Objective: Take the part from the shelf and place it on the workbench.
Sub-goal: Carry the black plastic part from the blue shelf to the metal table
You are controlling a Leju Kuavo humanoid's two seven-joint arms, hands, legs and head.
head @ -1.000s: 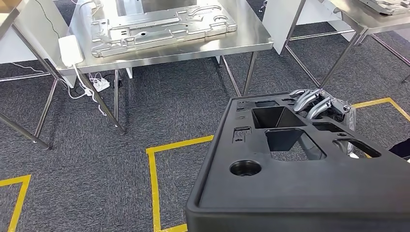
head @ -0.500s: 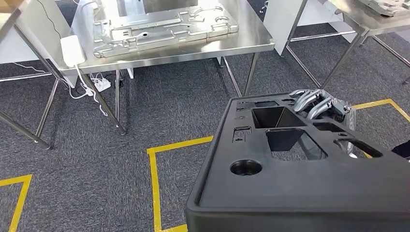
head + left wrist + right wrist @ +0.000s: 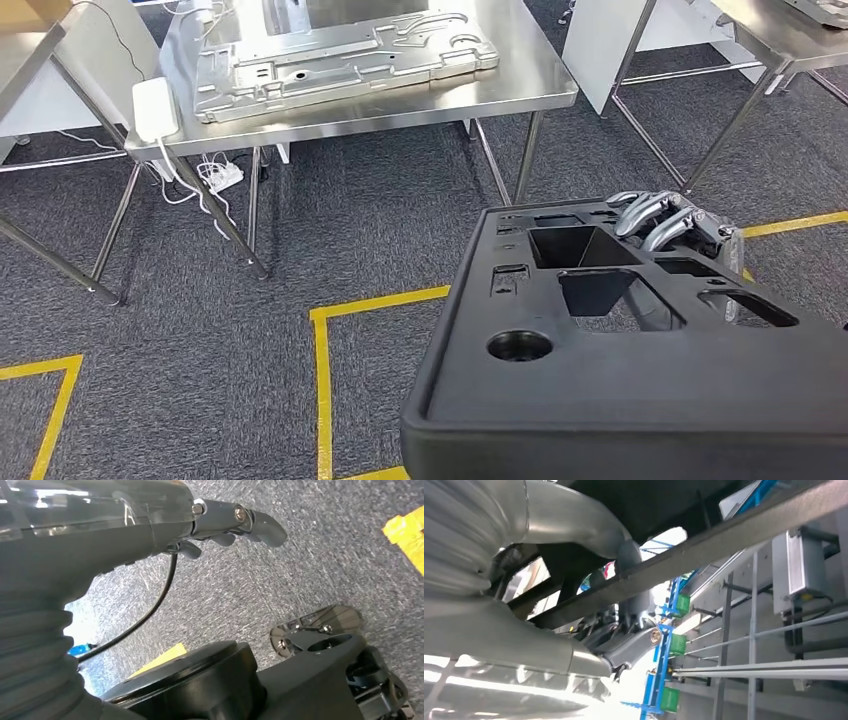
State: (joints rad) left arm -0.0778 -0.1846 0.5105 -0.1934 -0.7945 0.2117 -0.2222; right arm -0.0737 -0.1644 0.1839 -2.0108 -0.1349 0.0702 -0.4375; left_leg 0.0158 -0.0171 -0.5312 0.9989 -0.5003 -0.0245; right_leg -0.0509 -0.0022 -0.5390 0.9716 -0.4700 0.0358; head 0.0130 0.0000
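I'm holding the large black moulded plastic part (image 3: 640,340), right hand (image 3: 665,222) gripping its far edge and the left hand's (image 3: 225,527) state unclear, with the steel workbench (image 3: 520,85) ahead, placing not yet done.

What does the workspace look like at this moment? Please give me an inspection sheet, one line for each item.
Surface: steel workbench ahead across grey carpet; a flat metal panel lies on it.
Job's things: large black moulded part held low in front of the robot, not yet on the workbench.
Clutter: white box at the workbench's left edge.
Hands: right hand hooks its fingers over the part's far edge; left hand is over carpet, and whether it holds the part cannot be told.
Cables: white power strip and loose wires on the floor under the workbench.
Surroundings: yellow floor tape; a second steel table at right.
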